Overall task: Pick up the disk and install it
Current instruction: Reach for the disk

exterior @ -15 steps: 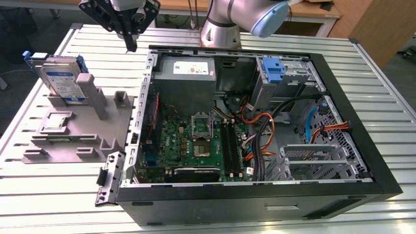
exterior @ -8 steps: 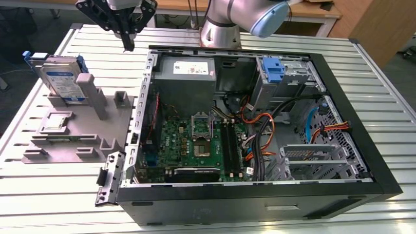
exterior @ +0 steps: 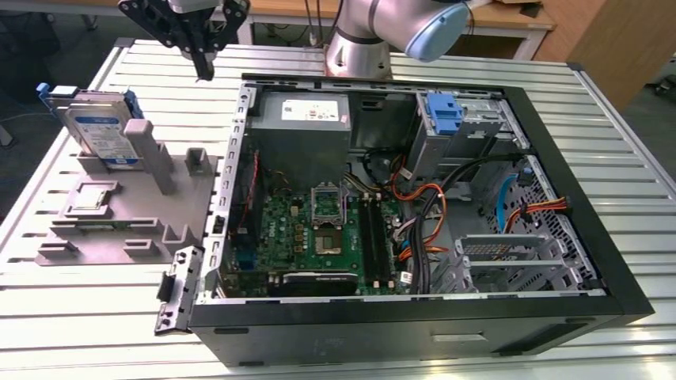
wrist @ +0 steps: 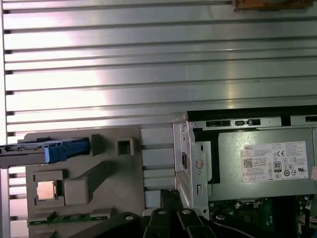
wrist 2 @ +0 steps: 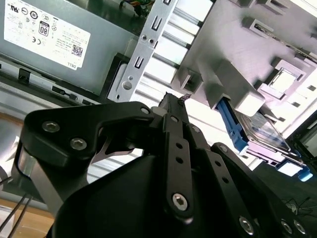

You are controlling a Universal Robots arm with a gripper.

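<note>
Nearest me in the exterior view, the slatted metal table [exterior: 85, 317] carries the open computer case [exterior: 423, 326]. On the exterior view's left of the case sits the grey holder block [exterior: 116, 226]. The disk [exterior: 100, 131] stands upright in the block's far end, untouched. Beyond that, the gripper [exterior: 204, 73] hangs above the table's far strip, near the case's corner, its fingers pinched together on nothing. Behind the table I see wooden furniture [exterior: 607, 39].
</note>
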